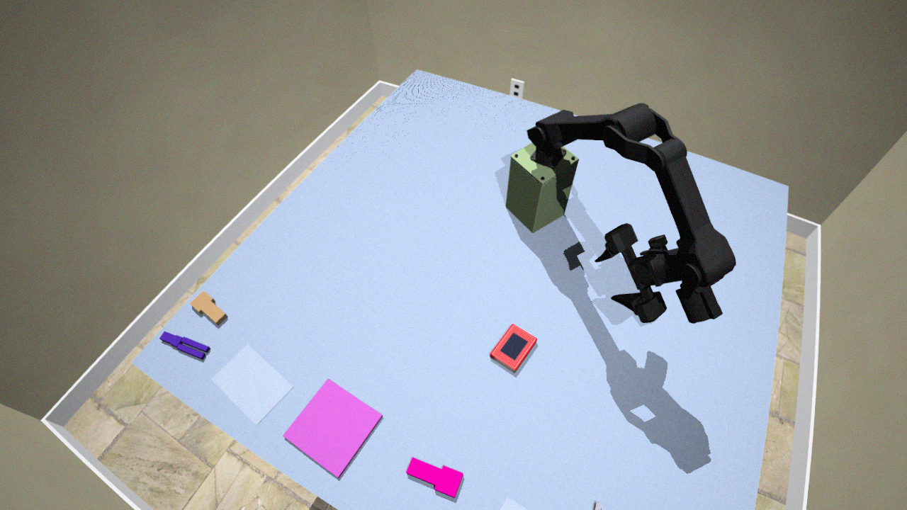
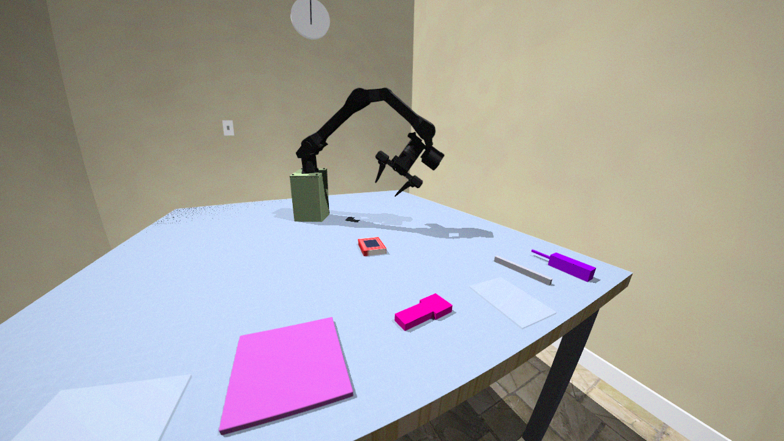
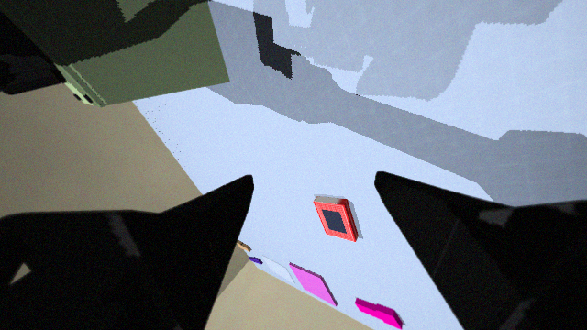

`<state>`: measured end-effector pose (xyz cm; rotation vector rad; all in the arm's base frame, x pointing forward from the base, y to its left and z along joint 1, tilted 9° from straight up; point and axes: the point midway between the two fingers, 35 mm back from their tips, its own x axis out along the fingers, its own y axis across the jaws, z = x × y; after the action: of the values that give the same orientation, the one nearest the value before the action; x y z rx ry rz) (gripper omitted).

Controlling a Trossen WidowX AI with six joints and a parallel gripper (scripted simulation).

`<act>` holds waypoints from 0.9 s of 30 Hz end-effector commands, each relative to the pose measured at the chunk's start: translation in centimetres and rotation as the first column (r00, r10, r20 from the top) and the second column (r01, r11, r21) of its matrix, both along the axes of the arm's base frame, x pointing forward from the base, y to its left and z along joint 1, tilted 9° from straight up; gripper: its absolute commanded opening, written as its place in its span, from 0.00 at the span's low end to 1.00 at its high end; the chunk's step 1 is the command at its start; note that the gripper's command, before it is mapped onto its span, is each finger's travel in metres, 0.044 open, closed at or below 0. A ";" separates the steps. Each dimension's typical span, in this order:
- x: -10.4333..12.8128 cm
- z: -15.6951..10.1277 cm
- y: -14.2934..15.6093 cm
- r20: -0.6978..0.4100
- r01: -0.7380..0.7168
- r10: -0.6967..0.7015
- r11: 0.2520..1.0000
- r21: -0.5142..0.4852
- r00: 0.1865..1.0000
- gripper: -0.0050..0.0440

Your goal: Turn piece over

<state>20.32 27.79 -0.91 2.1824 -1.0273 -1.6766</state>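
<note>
The piece is a small red slab (image 1: 513, 347) (image 2: 372, 245) (image 3: 336, 219) with a dark square mark on its upper face. It lies flat on the pale blue mat (image 1: 392, 266) (image 2: 219, 263) (image 3: 284, 151), well out from the base. My gripper (image 1: 609, 275) (image 2: 391, 183) (image 3: 313, 179) is open and empty. It hangs high in the air to one side of the base and the piece, well clear of it, fingers pointing down towards the mat.
The olive base block (image 1: 538, 187) (image 2: 309, 195) (image 3: 151, 64) carries the arm. A large pink slab (image 1: 332, 426) (image 2: 287, 370), a magenta stepped block (image 1: 435, 476) (image 2: 423, 310), pale tiles (image 1: 251, 382) (image 2: 512, 301), a purple tool (image 1: 184, 346) (image 2: 569, 265), a tan block (image 1: 209, 307), a grey bar (image 2: 523, 270) lie near the far edge.
</note>
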 end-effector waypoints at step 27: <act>4.8 -1.4 -1.0 0.184 0.516 -0.545 0.836 0.186 0.818 1.00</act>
<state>23.73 26.98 -1.84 2.3329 -1.5741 -1.7542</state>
